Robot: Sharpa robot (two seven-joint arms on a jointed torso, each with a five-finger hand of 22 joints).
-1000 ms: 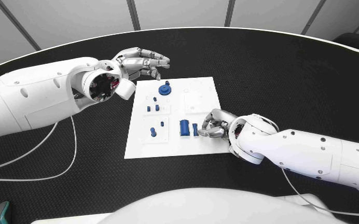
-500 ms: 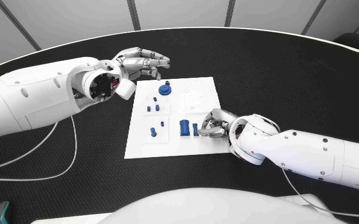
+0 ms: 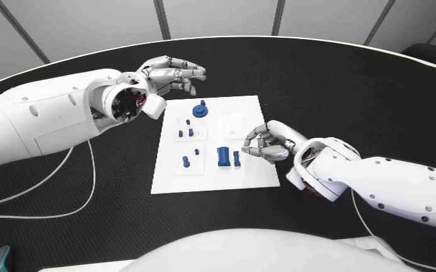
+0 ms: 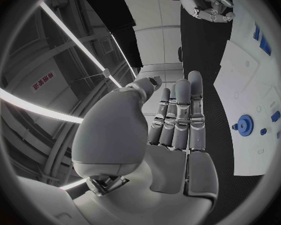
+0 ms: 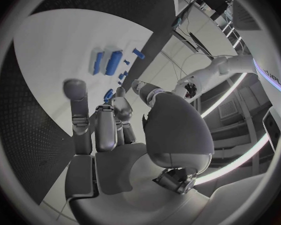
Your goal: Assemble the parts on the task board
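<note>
The white task board [image 3: 250, 105] lies mid-table, also seen in the wrist views [image 4: 243, 80] [image 5: 53, 40]. On it stand a round blue knob [image 3: 200, 108] [image 4: 245, 125], several small blue pegs [image 3: 188, 132], a thick blue cylinder [image 3: 223, 155] [image 5: 113, 62] and a thinner blue piece [image 3: 236, 158] beside it. My right hand [image 3: 266, 141] [image 5: 109, 130] hovers over the board's right edge, just right of the thinner piece, fingers loosely bent and holding nothing. My left hand [image 3: 172, 73] [image 4: 178, 120] hangs above the table past the board's far left corner, fingers apart, empty.
A white cable [image 3: 77, 206] trails over the black table [image 3: 345, 83] at the near left. The left forearm [image 3: 63, 111] sits left of the board, the right forearm [image 3: 372, 181] at its near right.
My right hand has drawn back from the thinner blue piece, lifting towards the board's right edge. The piece stays beside the cylinder. The left hand has barely moved.
</note>
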